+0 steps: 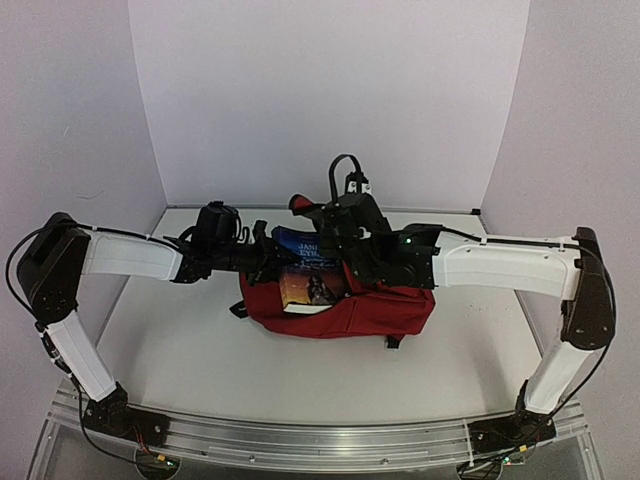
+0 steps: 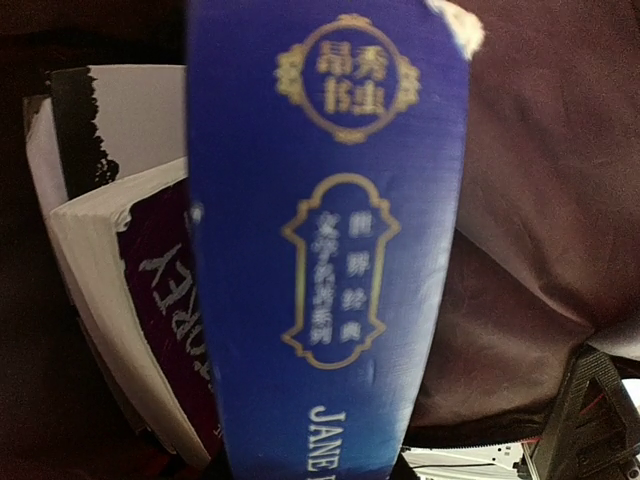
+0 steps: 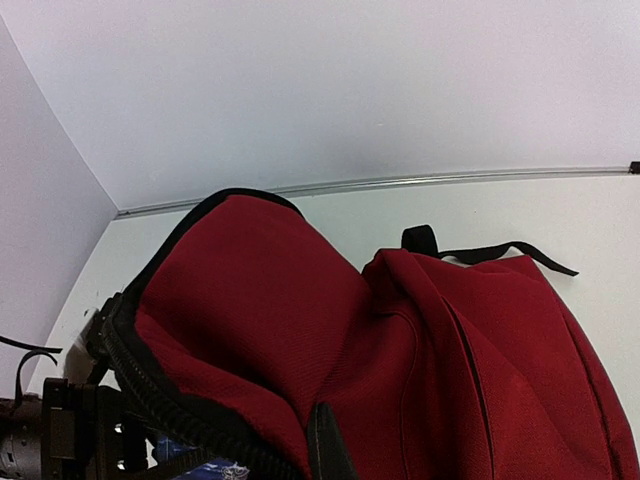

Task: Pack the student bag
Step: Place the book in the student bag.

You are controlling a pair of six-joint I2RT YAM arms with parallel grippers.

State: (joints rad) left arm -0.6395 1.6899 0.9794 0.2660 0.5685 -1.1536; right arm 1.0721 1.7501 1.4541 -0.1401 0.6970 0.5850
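Student bag (image 1: 352,312) on white table (image 1: 200,372), pale walls (image 1: 330,90), left claw (image 1: 268,257) gripping blue book (image 2: 320,250), right claw (image 1: 342,236) closed.

Plain white walls (image 1: 330,90) enclose a white table (image 1: 200,340); soft, even light.

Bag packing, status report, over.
Left tool shut on blue book, partway in bag. Right tool shut on bag rim. Other books inside, crowding the opening.
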